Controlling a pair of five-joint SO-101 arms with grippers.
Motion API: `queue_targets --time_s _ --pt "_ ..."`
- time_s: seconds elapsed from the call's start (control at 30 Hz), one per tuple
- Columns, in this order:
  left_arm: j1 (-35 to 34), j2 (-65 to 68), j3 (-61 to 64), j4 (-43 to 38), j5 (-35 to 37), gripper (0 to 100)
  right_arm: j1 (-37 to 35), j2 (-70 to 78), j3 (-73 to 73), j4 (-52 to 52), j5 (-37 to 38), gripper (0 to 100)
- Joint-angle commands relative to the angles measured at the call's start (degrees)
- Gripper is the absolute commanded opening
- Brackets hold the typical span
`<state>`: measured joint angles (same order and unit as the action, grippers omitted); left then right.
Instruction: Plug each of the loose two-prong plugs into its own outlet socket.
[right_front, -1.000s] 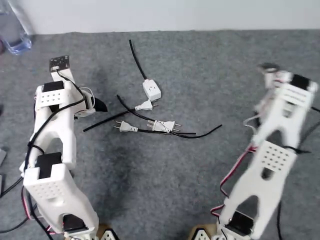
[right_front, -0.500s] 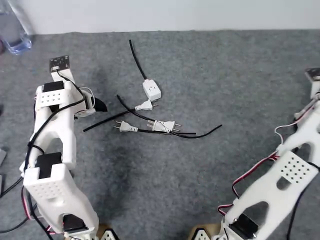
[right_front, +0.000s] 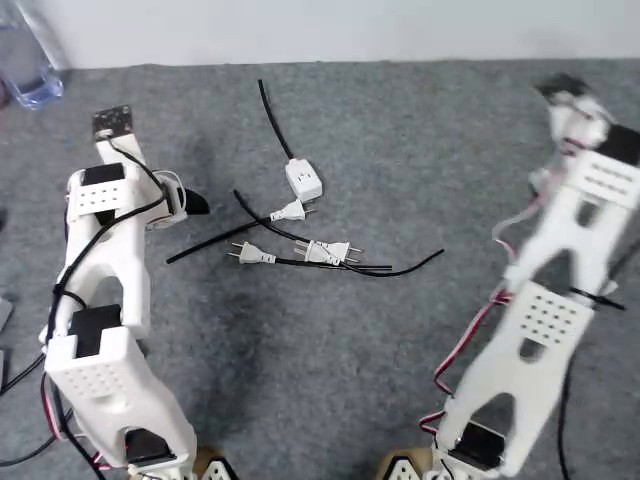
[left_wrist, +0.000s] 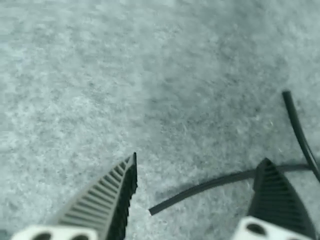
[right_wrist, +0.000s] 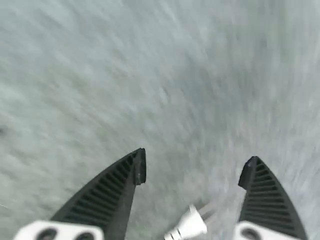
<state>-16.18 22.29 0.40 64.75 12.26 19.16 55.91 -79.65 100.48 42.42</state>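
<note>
Approach step, nothing plugged. My left gripper (left_wrist: 199, 162): jaws apart over cable (left_wrist: 200, 192). My right gripper (right_wrist: 197, 156): jaws apart, empty. High view centre: plug (right_front: 290, 211) just below socket (right_front: 303, 180). Next: grasp plug, align prongs.

Bare grey desk (right_front: 450, 140) gives wide passage between the central clutter and the right arm (right_front: 545, 300), and again toward the arm bases. Crossing black cords (right_front: 370, 268) hem in the plugs (right_front: 328, 251) below the outlet socket (right_front: 303, 180). One cord end lies, apparently, between the spread fingers of the left gripper (left_wrist: 199, 158).
</note>
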Motion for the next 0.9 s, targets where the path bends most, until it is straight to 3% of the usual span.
queue_targets --time_s 0.0,0.23,0.47,0.87 --pt "-1.49 -0.44 -0.22 -2.11 2.46 35 -8.92 -6.37 -3.08 2.77 0.09 28.5" --pt "-4.48 -0.44 -0.4 -3.69 9.05 35 -24.22 -14.9 10.64 2.68 -1.76 28.6" --pt "-7.21 -0.79 -0.48 -4.13 12.4 35 -34.68 -29.58 38.24 2.42 7.91 28.7" --pt "-7.3 -0.53 -0.48 -4.92 12.31 35 -38.46 -37.76 60.48 2.15 26.55 28.6"
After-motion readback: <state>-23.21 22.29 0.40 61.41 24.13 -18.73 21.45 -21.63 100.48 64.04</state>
